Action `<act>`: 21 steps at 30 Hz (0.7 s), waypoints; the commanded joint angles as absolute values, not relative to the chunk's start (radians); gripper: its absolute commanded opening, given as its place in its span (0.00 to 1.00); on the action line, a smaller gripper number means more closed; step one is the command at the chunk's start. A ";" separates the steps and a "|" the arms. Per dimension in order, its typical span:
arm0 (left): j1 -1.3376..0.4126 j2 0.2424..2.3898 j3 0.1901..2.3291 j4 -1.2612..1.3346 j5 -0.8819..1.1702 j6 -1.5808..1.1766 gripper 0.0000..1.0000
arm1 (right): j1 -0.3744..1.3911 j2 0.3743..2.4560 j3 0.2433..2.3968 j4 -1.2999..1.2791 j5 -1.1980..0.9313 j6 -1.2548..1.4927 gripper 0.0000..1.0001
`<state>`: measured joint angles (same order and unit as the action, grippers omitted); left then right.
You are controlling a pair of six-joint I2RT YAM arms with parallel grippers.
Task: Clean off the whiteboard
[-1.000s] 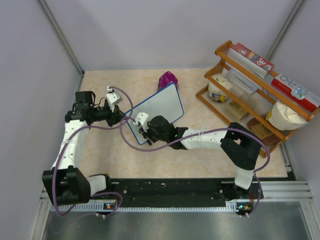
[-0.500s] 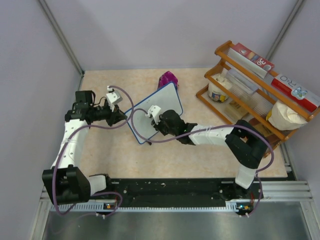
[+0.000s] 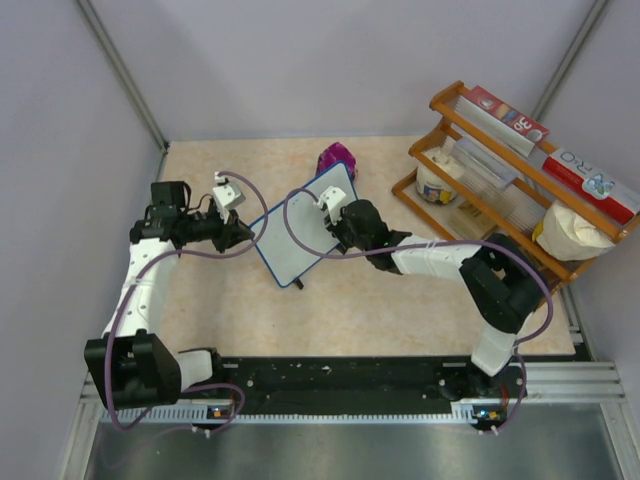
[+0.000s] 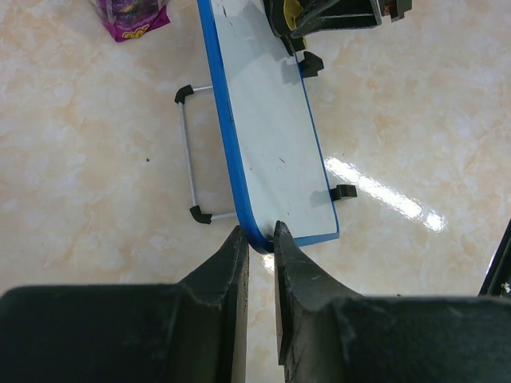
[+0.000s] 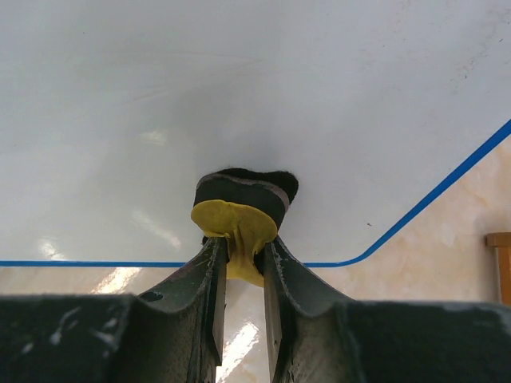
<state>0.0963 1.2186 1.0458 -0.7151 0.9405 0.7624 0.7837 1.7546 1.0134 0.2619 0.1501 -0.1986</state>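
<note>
The whiteboard [image 3: 296, 238], white with a thin blue frame, stands tilted on the table's middle; it also shows in the left wrist view [image 4: 275, 128] and fills the right wrist view [image 5: 239, 96]. My left gripper [image 4: 261, 239] is shut on the board's near left corner; it sits at the board's left edge in the top view [image 3: 243, 235]. My right gripper [image 5: 239, 249] is shut on the yellow-and-black eraser [image 5: 239, 209], whose black felt presses on the board's face near its lower blue edge. In the top view the right gripper [image 3: 335, 215] is over the board's upper right part.
A purple snack bag [image 3: 336, 158] lies behind the board, also in the left wrist view [image 4: 128, 16]. A wooden rack [image 3: 520, 180] with boxes and cups stands at the right. The board's wire stand [image 4: 192, 152] with black feet rests on the beige table [image 3: 400, 310].
My right gripper has slid the eraser across the board from its lower left part to its upper right part. The left gripper has kept its hold; the board shifted slightly.
</note>
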 commanded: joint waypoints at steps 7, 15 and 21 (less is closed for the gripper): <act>0.092 1.220 1.068 -0.718 0.931 0.827 0.00 | 0.805 1.713 1.072 0.298 0.140 -0.163 0.00; 0.092 1.221 1.066 -0.710 0.931 0.813 0.00 | 0.911 1.721 1.106 0.259 0.114 -0.141 0.00; 0.092 1.221 1.066 -0.707 0.922 0.810 0.00 | 0.986 1.724 1.144 0.203 0.097 -0.126 0.00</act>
